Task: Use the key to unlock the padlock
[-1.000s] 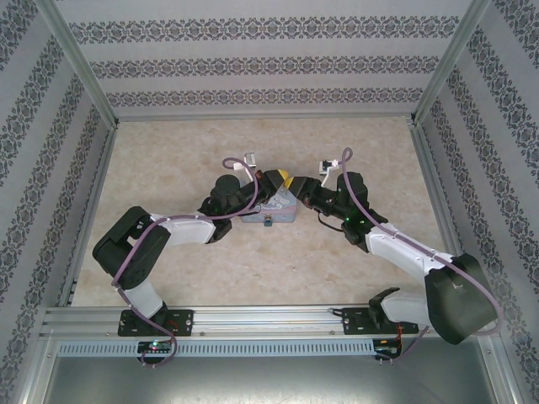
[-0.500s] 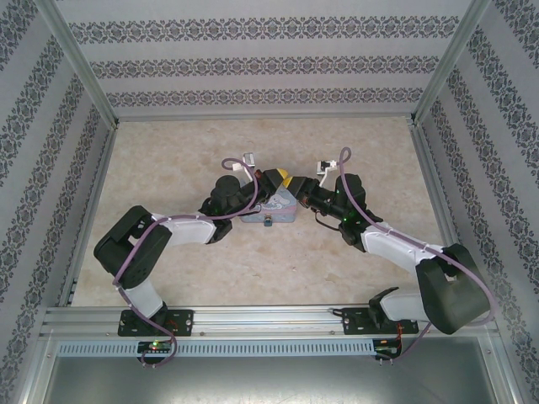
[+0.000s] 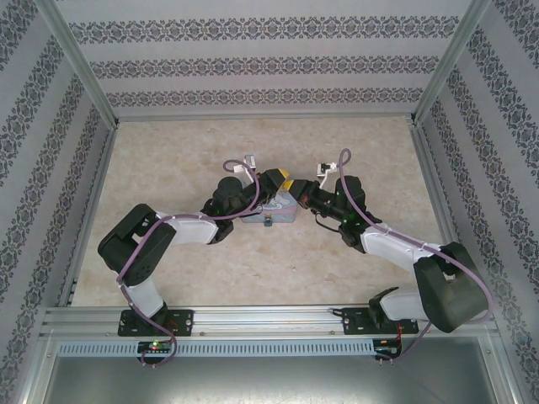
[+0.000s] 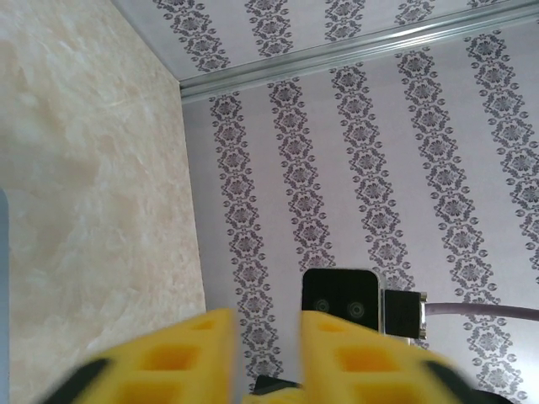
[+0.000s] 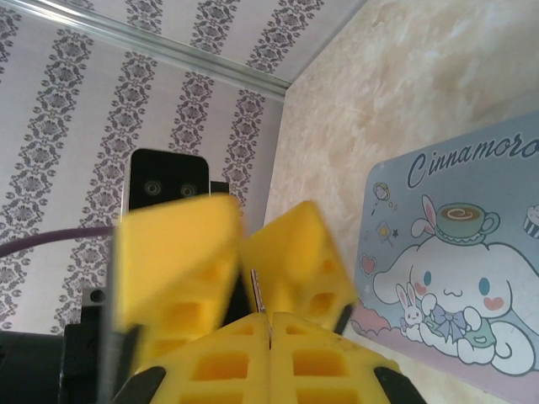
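Tiny bluish padlock [image 3: 266, 221], resting against the near side of the pastel tin [image 3: 281, 208]; shackle too small to make out.

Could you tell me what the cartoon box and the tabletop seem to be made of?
Cartoon box: likely thin metal, smooth printed pastel-blue lid. Tabletop: marble-look laminate or stone, matte beige with cloudy veining; cannot tell which.
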